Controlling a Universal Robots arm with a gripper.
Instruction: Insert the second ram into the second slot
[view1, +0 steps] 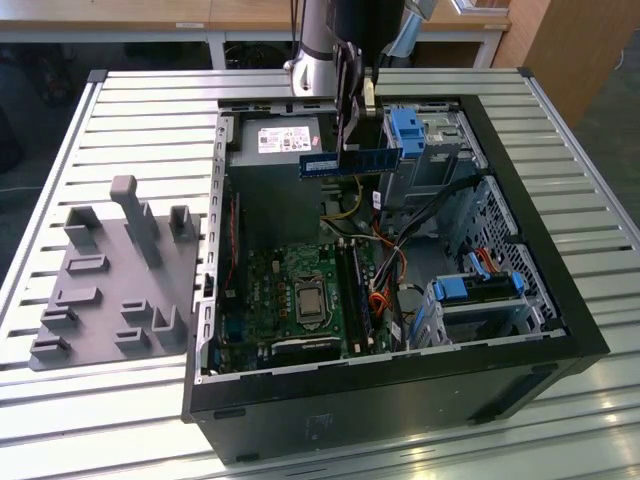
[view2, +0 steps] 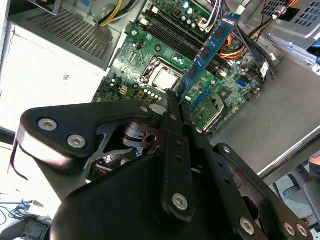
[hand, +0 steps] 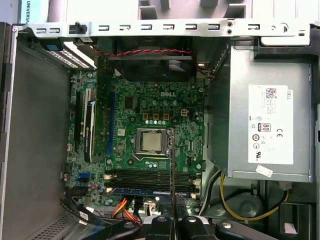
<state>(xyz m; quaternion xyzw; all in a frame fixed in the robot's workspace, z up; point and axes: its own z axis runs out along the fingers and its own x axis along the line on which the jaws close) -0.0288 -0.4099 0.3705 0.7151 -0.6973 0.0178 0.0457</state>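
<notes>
One stick's up in the air: your gripper (view1: 351, 148) is clenched on the second ram (view1: 325, 165), upper middle of the exterior view, level and well above the motherboard (view1: 290, 290), with open room all round. Cables (view1: 400, 225) crowd the slots (view1: 352, 290) on the exterior view's right. In the first wrist view the second ram (hand: 172, 165) is edge-on, just a thin line crossing the slots.

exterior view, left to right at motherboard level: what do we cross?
Grey fixture plate → CPU socket → memory slots → blue-latched drive cage. The second ram, held in the gripper above the board, overlaps the middle ones, so it's left out.
</notes>
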